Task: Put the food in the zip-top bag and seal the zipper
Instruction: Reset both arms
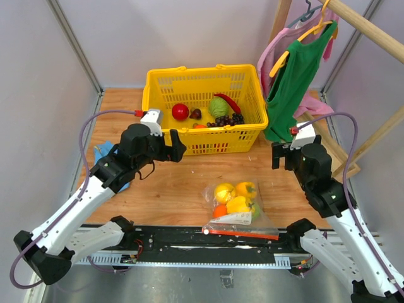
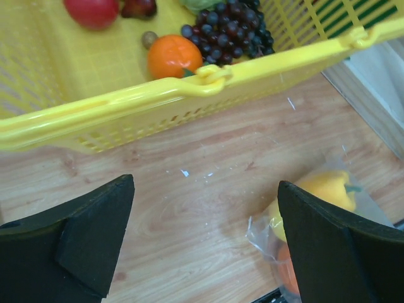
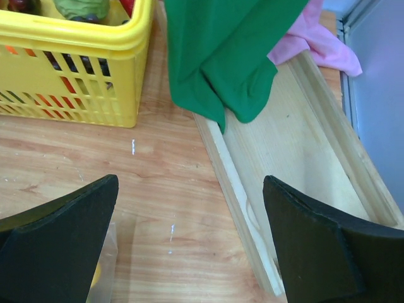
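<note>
Now our left gripper (image 2: 205,243) and right gripper (image 3: 189,249) both hang spread wide and empty above the table (image 1: 170,189), and the toy food (image 1: 235,197) sits inside the zip-top bag (image 1: 257,221) between them; we should pin one end of the zipper (image 1: 243,233) and press along it evenly

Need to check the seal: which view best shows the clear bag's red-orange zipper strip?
Top external: the whole red-orange zipper strip lies along the clear plastic bag's near edge. Left wrist shows only its filled part, right wrist one corner.
</note>
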Controlling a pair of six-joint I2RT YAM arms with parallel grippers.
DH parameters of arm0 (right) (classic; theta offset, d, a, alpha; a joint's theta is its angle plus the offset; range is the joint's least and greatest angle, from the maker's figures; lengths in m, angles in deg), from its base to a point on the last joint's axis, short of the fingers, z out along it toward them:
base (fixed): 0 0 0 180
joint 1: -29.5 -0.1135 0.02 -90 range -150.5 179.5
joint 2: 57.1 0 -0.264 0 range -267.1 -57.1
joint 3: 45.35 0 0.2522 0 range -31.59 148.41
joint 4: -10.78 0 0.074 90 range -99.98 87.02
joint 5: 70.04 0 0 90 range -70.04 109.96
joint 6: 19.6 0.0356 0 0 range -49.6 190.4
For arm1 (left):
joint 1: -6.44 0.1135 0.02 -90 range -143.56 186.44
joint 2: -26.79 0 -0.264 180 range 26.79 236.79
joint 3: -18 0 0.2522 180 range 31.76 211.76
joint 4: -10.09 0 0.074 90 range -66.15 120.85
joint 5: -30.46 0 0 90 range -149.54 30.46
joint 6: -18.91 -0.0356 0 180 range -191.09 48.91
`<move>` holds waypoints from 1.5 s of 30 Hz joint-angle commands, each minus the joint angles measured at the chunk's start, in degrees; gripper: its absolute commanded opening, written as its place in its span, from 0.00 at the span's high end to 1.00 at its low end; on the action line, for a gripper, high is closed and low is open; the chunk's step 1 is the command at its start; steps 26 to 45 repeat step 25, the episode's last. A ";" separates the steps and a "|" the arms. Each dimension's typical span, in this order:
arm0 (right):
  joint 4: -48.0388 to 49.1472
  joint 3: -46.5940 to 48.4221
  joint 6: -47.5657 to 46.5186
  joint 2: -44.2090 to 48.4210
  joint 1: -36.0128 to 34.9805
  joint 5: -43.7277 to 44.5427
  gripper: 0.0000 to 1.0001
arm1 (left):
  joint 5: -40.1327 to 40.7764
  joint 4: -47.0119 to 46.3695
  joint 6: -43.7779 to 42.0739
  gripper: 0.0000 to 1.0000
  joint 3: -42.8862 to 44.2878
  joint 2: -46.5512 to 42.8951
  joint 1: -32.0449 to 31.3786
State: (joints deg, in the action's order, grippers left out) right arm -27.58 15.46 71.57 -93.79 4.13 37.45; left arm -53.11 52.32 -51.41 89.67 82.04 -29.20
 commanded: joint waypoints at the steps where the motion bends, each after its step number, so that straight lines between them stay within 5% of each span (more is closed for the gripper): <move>1: -3.43 0.61 3.75 2.67 0.58 7.20 0.02 | 9.92 -2.11 4.55 0.01 -1.80 -5.82 1.28; 13: -2.10 -0.33 0.54 12.07 0.59 12.62 0.02 | 27.57 -5.58 5.99 0.01 -7.34 -23.40 1.54; 45: -1.02 0.14 -0.07 12.55 0.53 8.80 0.02 | 28.75 -5.07 4.88 0.01 -6.93 -24.42 1.52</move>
